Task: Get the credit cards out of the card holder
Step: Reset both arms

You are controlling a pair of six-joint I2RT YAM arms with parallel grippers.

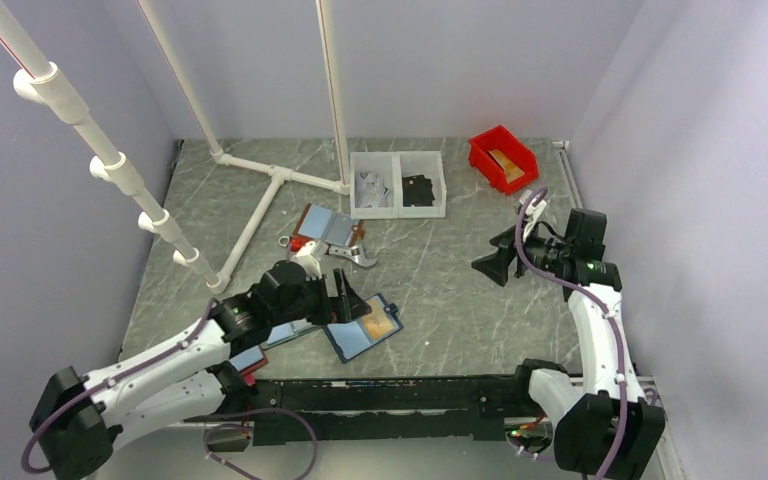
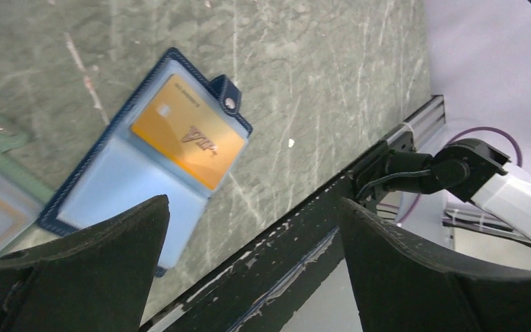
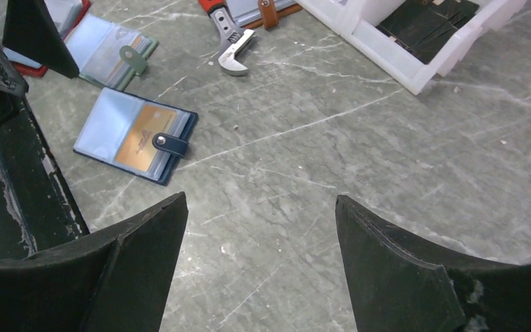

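Note:
The navy card holder [image 1: 360, 330] lies open on the table near the front edge, its light blue pockets facing up. An orange-gold credit card [image 2: 189, 131] sits in its pocket on the strap-tab side, also seen in the right wrist view [image 3: 142, 142]. My left gripper [image 1: 345, 295] hovers well above the holder's left side, open and empty [image 2: 252, 202]. My right gripper [image 1: 490, 265] hangs over bare table well to the right of the card holder [image 3: 135, 135], open and empty [image 3: 259, 199]. Black flat cards [image 3: 425, 21] lie in a white bin.
A two-compartment white bin [image 1: 398, 185] and a red bin [image 1: 503, 157] stand at the back. A wrench [image 1: 360, 255] and a brown-edged holder [image 1: 328, 225] lie mid-table. A green-edged holder [image 3: 110, 48] and a red-edged one [image 1: 250, 360] lie left of the navy holder. White pipes [image 1: 260, 210] cross the left side.

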